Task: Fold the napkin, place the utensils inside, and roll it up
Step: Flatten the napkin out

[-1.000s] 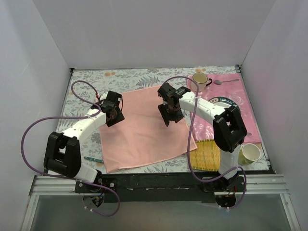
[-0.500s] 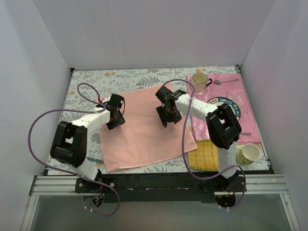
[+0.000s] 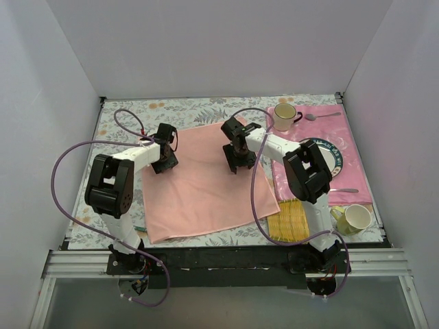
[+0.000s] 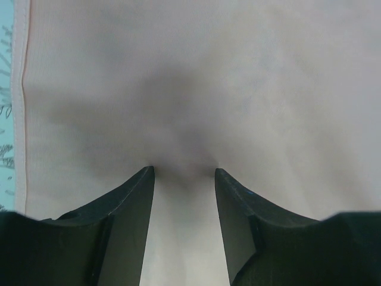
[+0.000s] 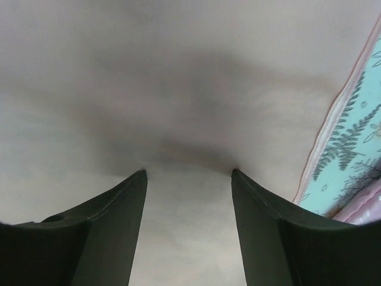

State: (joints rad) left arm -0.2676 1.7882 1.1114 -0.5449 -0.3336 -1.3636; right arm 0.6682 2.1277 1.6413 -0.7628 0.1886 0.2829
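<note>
The salmon-pink napkin (image 3: 202,181) lies spread flat on the floral tablecloth. My left gripper (image 3: 165,160) is open, tips down on the napkin near its left edge; the wrist view shows its jaws apart (image 4: 183,173) on the cloth (image 4: 196,77) with nothing between them. My right gripper (image 3: 237,157) is open, tips down on the napkin's far right part; its jaws (image 5: 189,173) stand apart on bare cloth (image 5: 178,71). The teal-handled spoon (image 3: 141,229) is mostly hidden behind my left arm, by the napkin's near left corner.
A deeper pink placemat (image 3: 357,175) at the right holds a plate (image 3: 330,152), a mug (image 3: 285,114), an all-silver spoon (image 3: 319,116) and another utensil (image 3: 343,190). A yellow mat (image 3: 291,221) and a cup (image 3: 355,218) sit near right. White walls enclose the table.
Both arms have drawn their elbows in and up, and both grippers have shifted slightly toward the far side of the napkin. The napkin has stayed flat.
</note>
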